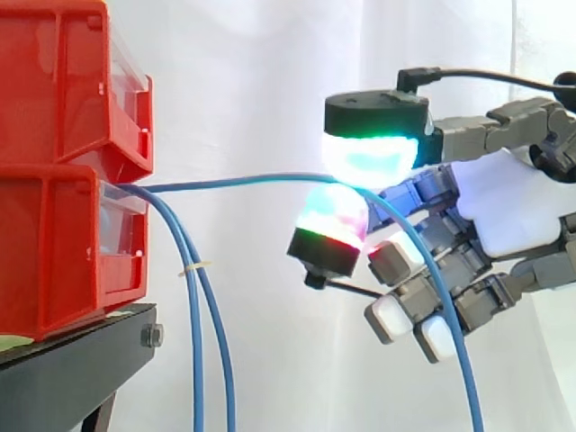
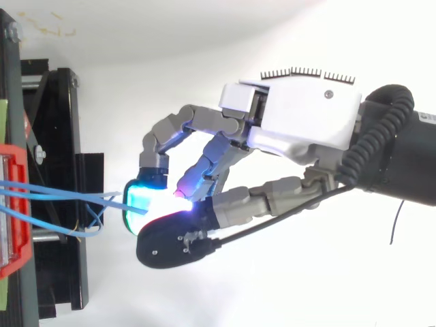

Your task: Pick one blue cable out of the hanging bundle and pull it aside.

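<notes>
Cable (image 1: 243, 183) is pinched between two glowing pads (image 1: 369, 155) of the hand (image 1: 513, 211) and held taut, apart from the bundle (image 1: 192, 268); other fingers (image 1: 396, 317) are curled, seemingly off it.

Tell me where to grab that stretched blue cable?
Grab the stretched blue cable on its level span, out from the red bins, coming from the side away from them. There it runs clear of the hanging cables; the hand pinches it from above and below.
</notes>
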You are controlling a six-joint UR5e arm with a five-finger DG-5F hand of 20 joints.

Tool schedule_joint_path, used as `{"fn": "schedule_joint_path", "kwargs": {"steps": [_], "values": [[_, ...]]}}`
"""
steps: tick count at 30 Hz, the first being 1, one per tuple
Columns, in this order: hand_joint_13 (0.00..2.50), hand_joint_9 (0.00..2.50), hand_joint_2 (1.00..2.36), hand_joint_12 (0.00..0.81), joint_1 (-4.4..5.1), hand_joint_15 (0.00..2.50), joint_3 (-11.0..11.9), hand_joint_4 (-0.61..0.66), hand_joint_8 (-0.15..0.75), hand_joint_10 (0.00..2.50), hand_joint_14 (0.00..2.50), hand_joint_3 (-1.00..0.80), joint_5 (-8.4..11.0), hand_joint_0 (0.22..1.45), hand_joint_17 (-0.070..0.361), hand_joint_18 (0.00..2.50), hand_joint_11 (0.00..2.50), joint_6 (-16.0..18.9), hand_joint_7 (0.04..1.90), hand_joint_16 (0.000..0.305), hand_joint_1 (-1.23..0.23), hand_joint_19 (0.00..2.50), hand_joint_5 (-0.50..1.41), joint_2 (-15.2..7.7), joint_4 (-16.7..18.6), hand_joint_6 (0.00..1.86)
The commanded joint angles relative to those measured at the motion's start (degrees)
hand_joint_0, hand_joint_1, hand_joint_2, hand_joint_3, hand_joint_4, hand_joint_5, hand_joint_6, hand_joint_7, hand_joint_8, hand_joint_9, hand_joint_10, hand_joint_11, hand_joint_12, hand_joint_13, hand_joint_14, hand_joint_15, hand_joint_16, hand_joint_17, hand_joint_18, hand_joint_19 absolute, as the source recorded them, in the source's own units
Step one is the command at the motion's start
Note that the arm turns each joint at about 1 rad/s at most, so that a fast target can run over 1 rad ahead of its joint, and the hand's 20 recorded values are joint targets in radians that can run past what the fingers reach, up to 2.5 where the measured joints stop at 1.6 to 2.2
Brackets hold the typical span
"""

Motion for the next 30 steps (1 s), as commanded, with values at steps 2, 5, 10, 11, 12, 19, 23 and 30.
{"fn": "schedule_joint_path", "kwargs": {"steps": [2,5,10,11,12,19,23,30], "values": [[0.88,1.11,1.03,0.372,-0.02,0.69,-3.0,0.09,0.305,0.02,0.02,-0.04,-0.18,0.60,0.106,0.76,0.82,0.8,1.05,0.047,-0.81,0.72,-0.11,0.0,0.9,0.93],[0.88,1.12,1.03,0.373,-0.02,0.69,-5.8,0.09,0.301,0.02,0.02,-0.04,-0.18,0.60,0.107,0.76,0.81,1.2,1.06,0.047,-0.81,0.73,-0.11,0.0,3.2,0.93],[0.89,1.12,1.03,0.374,0.07,0.69,-6.8,0.10,0.304,0.02,0.02,-0.04,0.00,0.60,0.107,0.76,0.81,1.2,1.05,0.048,-0.81,0.73,-0.11,0.0,9.8,0.93],[0.89,1.12,1.03,0.374,0.15,0.69,-6.9,0.10,0.306,0.02,0.02,-0.05,-0.09,0.60,0.107,0.76,0.81,1.1,1.05,0.048,-0.81,0.73,-0.11,0.0,9.8,0.93],[0.88,1.12,1.03,0.374,0.15,0.69,-6.9,0.10,0.303,0.02,0.02,-0.05,-0.09,0.60,0.107,0.76,0.81,1.1,1.05,0.047,-0.81,0.73,-0.11,0.0,9.8,0.93],[0.89,1.12,1.03,0.375,0.15,0.69,-6.9,0.10,0.305,0.02,0.02,-0.04,-0.18,0.60,0.107,0.76,0.81,0.8,1.06,0.048,-0.81,0.73,-0.11,0.0,9.8,0.93],[0.89,1.12,1.03,0.376,0.07,0.69,-6.9,0.10,0.307,0.02,0.02,-0.04,-0.26,0.60,0.107,0.76,0.81,0.7,1.06,0.048,-0.81,0.72,-0.11,0.0,9.8,0.93],[0.89,1.12,1.02,0.378,0.07,0.69,-6.9,0.10,0.313,0.02,0.02,-0.04,-0.09,0.60,0.108,0.76,0.82,0.6,1.06,0.048,-0.81,0.73,-0.10,0.0,9.8,0.93]]}}
